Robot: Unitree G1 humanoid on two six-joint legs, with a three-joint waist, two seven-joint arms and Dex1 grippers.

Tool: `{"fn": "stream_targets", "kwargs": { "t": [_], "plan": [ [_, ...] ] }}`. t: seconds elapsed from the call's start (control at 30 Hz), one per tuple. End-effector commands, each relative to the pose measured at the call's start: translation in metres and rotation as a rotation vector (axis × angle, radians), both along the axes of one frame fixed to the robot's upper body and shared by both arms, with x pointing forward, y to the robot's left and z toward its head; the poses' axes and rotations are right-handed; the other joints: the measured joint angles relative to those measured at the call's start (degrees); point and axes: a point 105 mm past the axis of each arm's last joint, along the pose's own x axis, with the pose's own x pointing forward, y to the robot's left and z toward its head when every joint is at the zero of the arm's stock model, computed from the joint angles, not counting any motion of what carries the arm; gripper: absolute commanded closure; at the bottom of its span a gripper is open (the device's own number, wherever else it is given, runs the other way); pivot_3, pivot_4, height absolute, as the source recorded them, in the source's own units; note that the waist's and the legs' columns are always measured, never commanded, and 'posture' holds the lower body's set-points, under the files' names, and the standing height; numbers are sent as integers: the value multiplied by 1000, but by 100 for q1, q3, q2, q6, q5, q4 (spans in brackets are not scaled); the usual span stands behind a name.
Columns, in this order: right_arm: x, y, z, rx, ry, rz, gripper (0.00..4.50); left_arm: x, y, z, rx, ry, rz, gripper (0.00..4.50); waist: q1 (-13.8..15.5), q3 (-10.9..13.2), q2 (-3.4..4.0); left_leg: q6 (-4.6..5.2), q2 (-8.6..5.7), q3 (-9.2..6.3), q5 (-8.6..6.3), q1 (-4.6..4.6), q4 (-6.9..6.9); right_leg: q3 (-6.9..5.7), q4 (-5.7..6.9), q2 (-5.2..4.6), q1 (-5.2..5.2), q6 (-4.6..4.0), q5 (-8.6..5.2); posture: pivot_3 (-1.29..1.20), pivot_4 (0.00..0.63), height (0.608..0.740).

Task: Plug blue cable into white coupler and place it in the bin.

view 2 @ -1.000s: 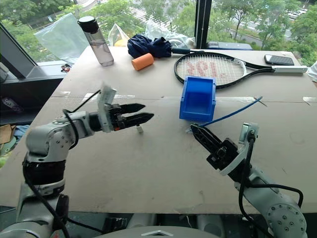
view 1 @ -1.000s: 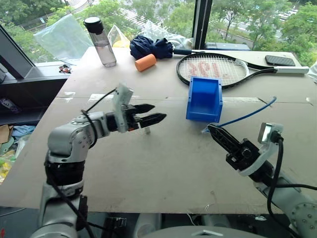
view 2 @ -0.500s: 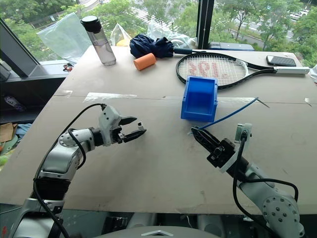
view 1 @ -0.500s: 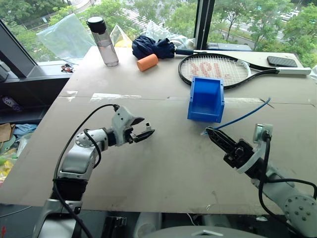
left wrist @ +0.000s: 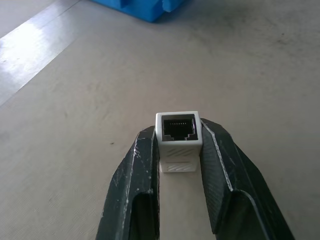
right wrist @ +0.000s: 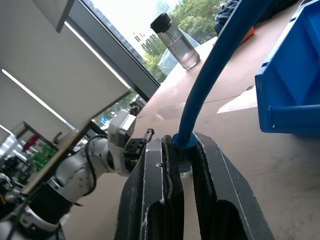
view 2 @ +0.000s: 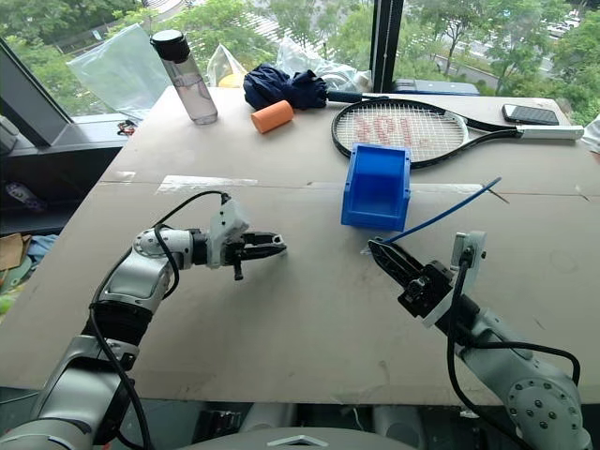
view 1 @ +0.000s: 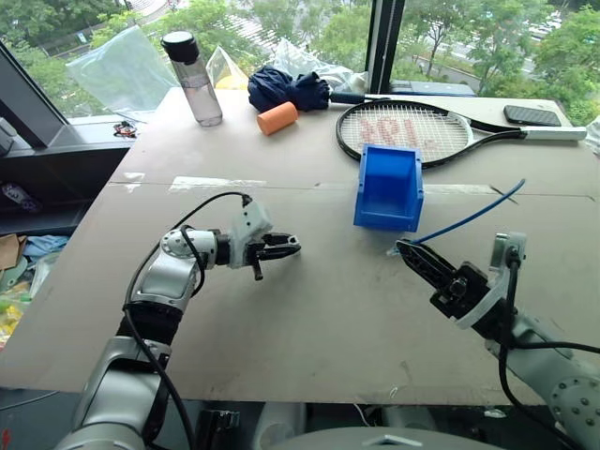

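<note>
My left gripper (left wrist: 178,134) is shut on the white coupler (left wrist: 178,128), whose dark socket faces the wrist camera. In the head views this gripper (view 1: 289,248) sits low over the table, left of centre, pointing right. My right gripper (view 1: 405,248) is shut on the plug end of the blue cable (view 1: 469,217), which trails back and to the right over the table. In the right wrist view the cable (right wrist: 216,65) rises from between the fingers. The blue bin (view 1: 387,187) stands between and behind the two grippers, a short way beyond the right one.
At the table's back lie a tennis racket (view 1: 403,131), a water bottle (view 1: 192,80), an orange cylinder (view 1: 276,118), a dark-blue folded umbrella (view 1: 286,91) and a phone (view 1: 530,114). Bare tabletop (view 1: 319,309) spreads in front of the grippers.
My left gripper has dropped toward the table, rolled, and closed its open fingers on the white coupler. The right gripper has stayed almost still with the cable.
</note>
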Motion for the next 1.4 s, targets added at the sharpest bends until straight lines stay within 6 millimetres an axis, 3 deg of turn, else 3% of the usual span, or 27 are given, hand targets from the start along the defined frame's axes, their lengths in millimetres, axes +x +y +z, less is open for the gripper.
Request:
{"fn": "stream_targets", "kwargs": {
  "t": [0.03,0.17,0.33,0.87,1.07,1.4],
  "plan": [
    [1,14,5,-123,-109,82,4500,-14,-44,21,-44,-43,-187,3974,12,-1,-1,0,-2,-2,0,-1,1,-1,0,0,1,-3,-1,0,150,740],
    [10,26,-6,-316,-193,180,4500,-27,-73,5,51,-37,-336,3974,-27,0,1,0,-3,-3,0,1,5,-2,0,2,5,4,2,0,150,740],
    [29,32,-24,-472,-254,271,4500,-22,-93,-11,134,-81,-403,3974,-31,0,0,1,-2,-6,0,-1,8,0,1,13,2,13,7,0,150,740],
    [28,30,-70,-700,-227,459,4500,-19,-90,-16,177,-98,-416,3974,-27,-2,-2,1,0,-9,0,6,15,-2,4,14,11,19,10,0,150,740],
    [32,23,-77,-769,-200,473,4500,-18,-91,-16,175,-104,-409,3974,-25,-3,-1,1,1,-10,0,6,18,-3,4,14,13,19,10,0,150,740],
    [23,19,-115,-933,-93,598,4500,-17,-98,-15,159,-119,-398,3974,-23,-28,-12,1,1,-12,0,20,24,-6,3,14,30,18,10,0,150,740]
  ]
}}
